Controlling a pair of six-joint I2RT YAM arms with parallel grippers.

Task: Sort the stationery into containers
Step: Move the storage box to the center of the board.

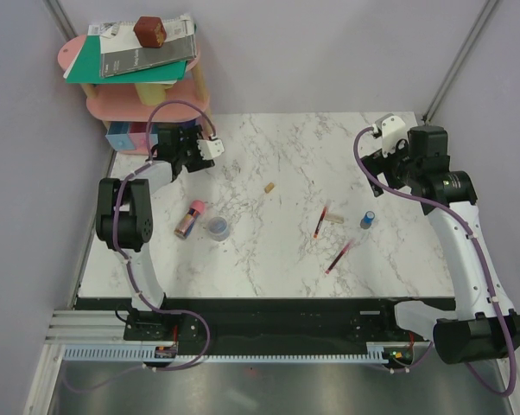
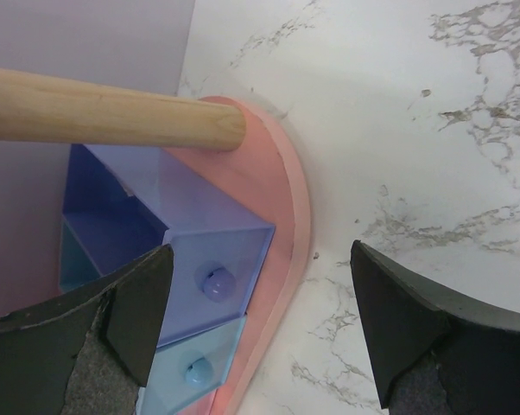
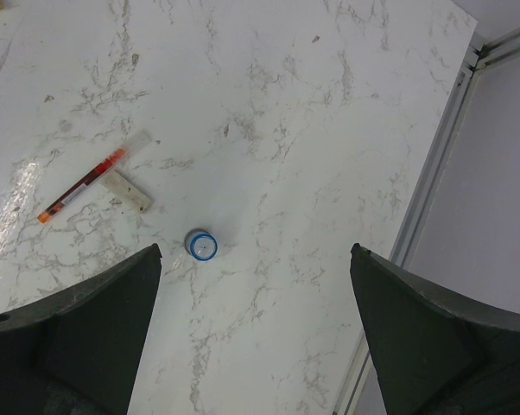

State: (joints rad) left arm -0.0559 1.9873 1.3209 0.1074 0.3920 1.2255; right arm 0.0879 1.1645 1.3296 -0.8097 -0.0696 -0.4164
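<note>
Okay, left gripper point(image 2: 258, 285) has its jaws spread wide with nothing between them. It hovers at the far left corner of the white marble table point(image 1: 277, 138), right over the rounded edge of the pink tiered shelf point(image 2: 273, 173). The row of small plastic bins point(image 2: 212, 246) sits on the shelf's bottom tier, showing purple-blue and light blue fronts with round knobs in the left wrist view. A wooden dowel post point(image 2: 113, 112) crosses above them. Tight spot: wall on the left, shelf rim between the fingers.

Right gripper point(image 3: 251, 285) is also wide open and holding nothing, up over the right side of the table near the aluminium rail point(image 3: 433, 173) along the right edge. Under it a small blue cylinder point(image 3: 202, 245) stands upright, apart from a thin red pen point(image 3: 83, 186). That pen lies just beside a short whitish eraser point(image 3: 128, 192), maybe touching. A second thin red pen point(image 1: 339, 257) lies nearer the front edge.

Left of centre, a pink-yellow tube point(image 1: 189, 219) is just beside a round bluish clear piece point(image 1: 217, 227). A tiny tan eraser point(image 1: 267, 186) sits alone mid-table. Bare marble runs between the tube pair and the pens, and along the far strip between both grippers. Green and grey books point(image 1: 135, 56) and a brown cube point(image 1: 149, 31) rest on the top tier.
</note>
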